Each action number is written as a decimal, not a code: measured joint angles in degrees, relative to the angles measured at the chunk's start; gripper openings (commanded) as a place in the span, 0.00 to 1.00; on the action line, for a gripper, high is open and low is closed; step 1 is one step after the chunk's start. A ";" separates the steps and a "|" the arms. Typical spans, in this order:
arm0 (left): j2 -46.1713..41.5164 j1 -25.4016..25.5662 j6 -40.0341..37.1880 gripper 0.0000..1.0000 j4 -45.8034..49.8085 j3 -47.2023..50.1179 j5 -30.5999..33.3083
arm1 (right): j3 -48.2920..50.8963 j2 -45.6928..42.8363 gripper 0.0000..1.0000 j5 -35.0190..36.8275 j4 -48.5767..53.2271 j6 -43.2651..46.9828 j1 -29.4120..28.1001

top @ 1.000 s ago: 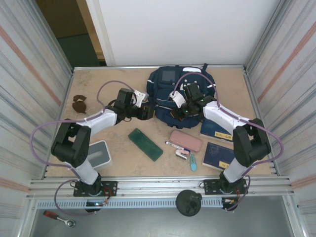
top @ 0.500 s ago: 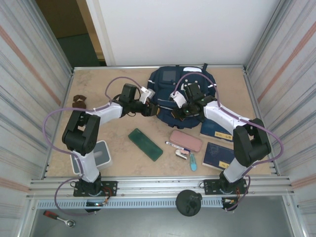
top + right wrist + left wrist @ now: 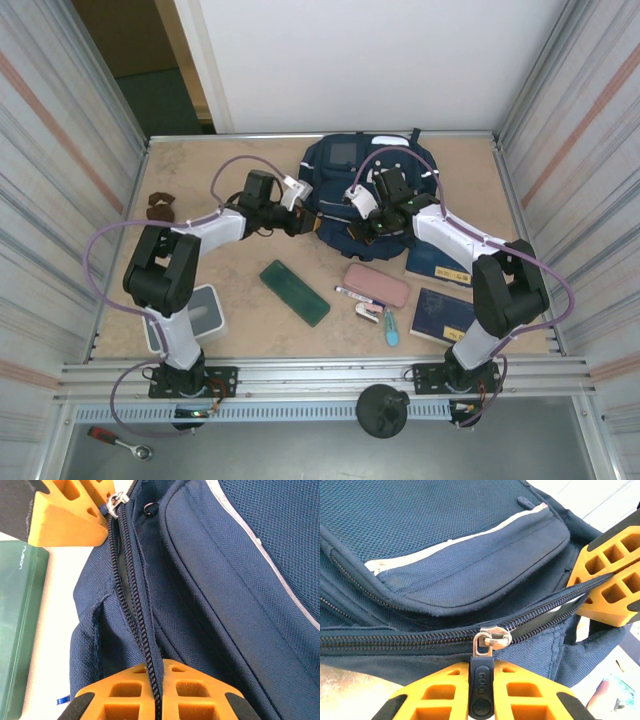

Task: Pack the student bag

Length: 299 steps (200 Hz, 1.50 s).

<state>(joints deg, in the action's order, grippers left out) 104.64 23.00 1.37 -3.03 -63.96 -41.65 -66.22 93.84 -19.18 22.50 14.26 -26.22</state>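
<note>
The navy student bag point(image 3: 345, 160) lies at the back middle of the table. My left gripper point(image 3: 305, 222) is at its front left corner, shut on the dark rubber zipper pull point(image 3: 481, 680) that hangs from the silver slider point(image 3: 492, 639). To the slider's right the zipper is parted a little. My right gripper point(image 3: 372, 225) is at the bag's front edge, shut on the zipper tape and fabric point(image 3: 137, 625). In the right wrist view the left gripper's orange fingers point(image 3: 70, 515) sit at the top left by the slider.
In front of the bag lie a green case point(image 3: 295, 292), a pink pouch point(image 3: 377, 285), pens point(image 3: 358, 296) and two dark-blue booklets point(image 3: 440, 262) point(image 3: 443, 316). A white box point(image 3: 195, 312) stands front left. A brown object point(image 3: 160, 205) lies far left.
My left arm shifted slightly at the bag's front left corner and its jaws closed on the zipper pull. The right arm and the bag have not moved.
</note>
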 measured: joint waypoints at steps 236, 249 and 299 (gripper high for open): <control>-6.10 6.88 4.85 0.00 4.09 1.92 18.58 | -0.22 -0.15 0.63 0.13 -2.71 -6.38 -1.25; -6.38 7.43 4.90 0.00 4.81 1.90 18.60 | 0.07 -0.15 0.65 -1.57 -3.65 -6.80 -1.62; -6.40 7.61 4.90 0.00 5.44 1.88 18.88 | 0.11 2.08 0.62 -6.23 -7.89 -8.26 -3.76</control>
<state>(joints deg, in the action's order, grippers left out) 98.24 30.61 6.26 2.42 -62.08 -22.76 -66.11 95.92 -25.41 14.61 6.00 -29.98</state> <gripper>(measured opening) 0.123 0.651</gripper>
